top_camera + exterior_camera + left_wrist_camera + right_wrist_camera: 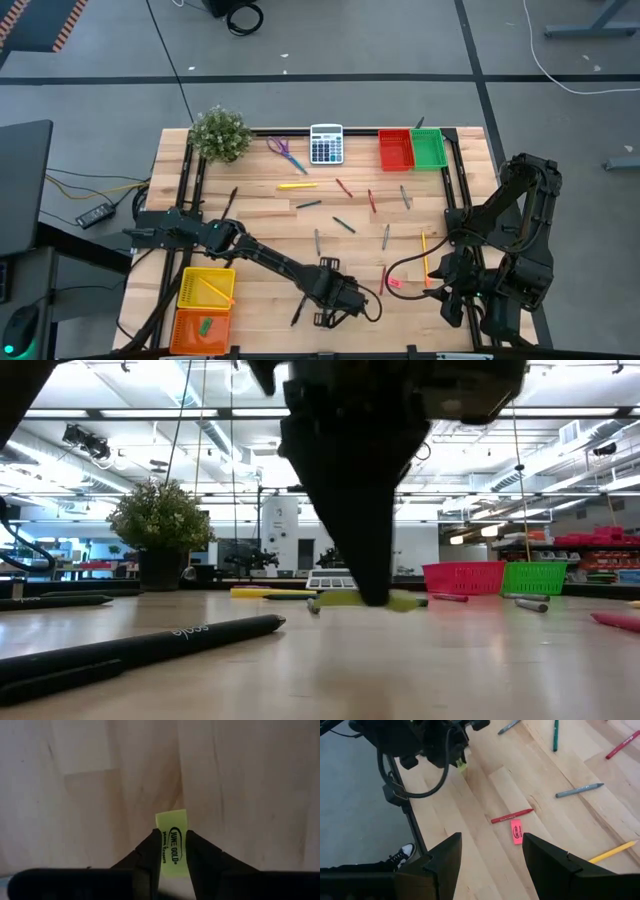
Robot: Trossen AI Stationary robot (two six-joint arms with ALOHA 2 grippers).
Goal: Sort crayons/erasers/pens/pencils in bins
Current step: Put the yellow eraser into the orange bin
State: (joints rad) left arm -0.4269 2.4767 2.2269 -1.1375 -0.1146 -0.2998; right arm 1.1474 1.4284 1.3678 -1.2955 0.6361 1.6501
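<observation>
From above, the wooden table [260, 215] sits on grey floor; the left gripper [345, 300] works near its 6 o'clock edge, the right gripper [462, 290] at 4 o'clock. At table height, shelving and ceiling lights fill the room. The left wrist shows its fingers [147, 855] pinching the yellow eraser [172, 842] above the wood. The right wrist shows spread, empty fingers [445, 857].

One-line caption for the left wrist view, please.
Left gripper closed on the yellow eraser held above the wooden table.
</observation>
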